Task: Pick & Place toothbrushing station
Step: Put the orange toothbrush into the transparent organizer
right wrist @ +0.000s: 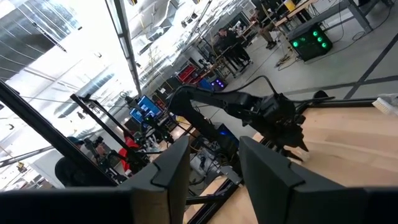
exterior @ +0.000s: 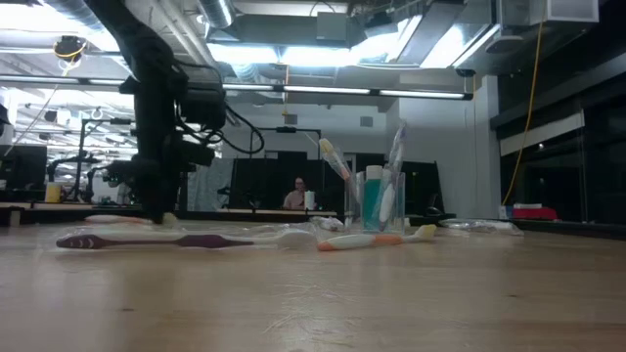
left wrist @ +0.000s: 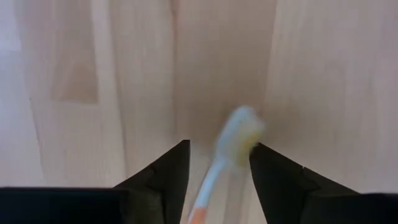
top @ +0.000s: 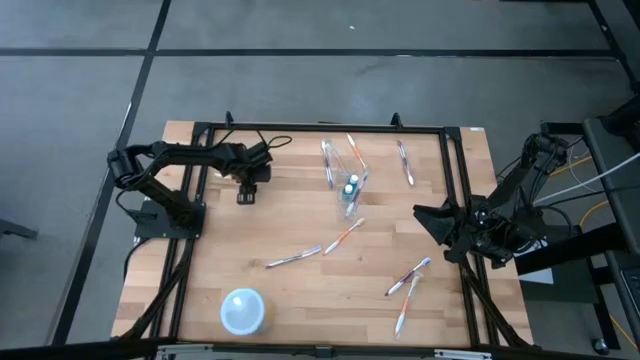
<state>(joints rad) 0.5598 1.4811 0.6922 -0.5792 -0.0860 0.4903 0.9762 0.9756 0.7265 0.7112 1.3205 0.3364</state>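
Observation:
A clear plastic cup stands mid-table on its base, with a teal tube and a few toothbrushes upright in it. More white toothbrushes lie flat on the wood, such as one nearer the front and one at the far right. My left gripper points down at the far left of the table. It is open, and its fingers stand on either side of a white toothbrush with an orange handle that lies on the table. My right gripper waits open and raised at the table's right side.
A pale blue round bowl sits near the front edge. A black frame runs around the tabletop. Loose toothbrushes lie at the front right. Bare wood lies between the left gripper and the cup.

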